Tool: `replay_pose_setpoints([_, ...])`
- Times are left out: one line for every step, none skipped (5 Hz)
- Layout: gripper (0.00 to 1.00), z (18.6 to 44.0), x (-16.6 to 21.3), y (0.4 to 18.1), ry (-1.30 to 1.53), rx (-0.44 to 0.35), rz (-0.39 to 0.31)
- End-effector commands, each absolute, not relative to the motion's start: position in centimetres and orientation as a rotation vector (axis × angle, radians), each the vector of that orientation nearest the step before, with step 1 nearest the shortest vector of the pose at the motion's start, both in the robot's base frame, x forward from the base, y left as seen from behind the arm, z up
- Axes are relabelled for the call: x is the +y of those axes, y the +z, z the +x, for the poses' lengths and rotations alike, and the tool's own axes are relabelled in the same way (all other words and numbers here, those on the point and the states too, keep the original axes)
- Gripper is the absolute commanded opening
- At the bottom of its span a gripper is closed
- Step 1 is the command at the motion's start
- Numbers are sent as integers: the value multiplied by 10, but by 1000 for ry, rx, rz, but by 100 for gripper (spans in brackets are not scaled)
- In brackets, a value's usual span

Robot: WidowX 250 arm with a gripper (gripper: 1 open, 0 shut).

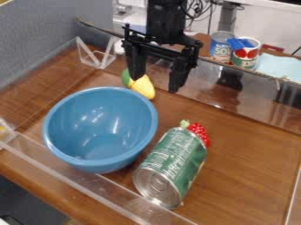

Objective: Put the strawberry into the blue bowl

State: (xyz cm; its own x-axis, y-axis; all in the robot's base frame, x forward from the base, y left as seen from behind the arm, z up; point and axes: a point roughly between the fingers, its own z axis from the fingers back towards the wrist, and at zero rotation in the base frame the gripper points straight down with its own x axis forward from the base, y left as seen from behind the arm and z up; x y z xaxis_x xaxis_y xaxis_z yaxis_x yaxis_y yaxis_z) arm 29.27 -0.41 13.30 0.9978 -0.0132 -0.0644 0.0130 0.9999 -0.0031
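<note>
The gripper (pixel 157 77) hung wide open at upper centre; the strawberry (pixel 198 133) lay right of centre against the green can (pixel 173 167), which a careless descent might have knocked.

The one view looks down at a slant across the table from close by, with the bowl (pixel 101 128) and can (pixel 172 167) nearest and the arm (pixel 163 35) facing it.
</note>
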Motion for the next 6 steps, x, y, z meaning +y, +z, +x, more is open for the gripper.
replay_pose_setpoints([100,292,-8,126,-27,74,-5])
replay_pose_setpoints([100,292,-16,117,-55,78,-9])
replay_pose_setpoints([100,294,-29,106,-90,68,-19])
replay_pose_setpoints([100,293,-47,93,-116,62,-29])
replay_pose_setpoints([100,295,-60,76,-129,69,-23])
replay_pose_setpoints([100,299,-67,63,-146,68,-7])
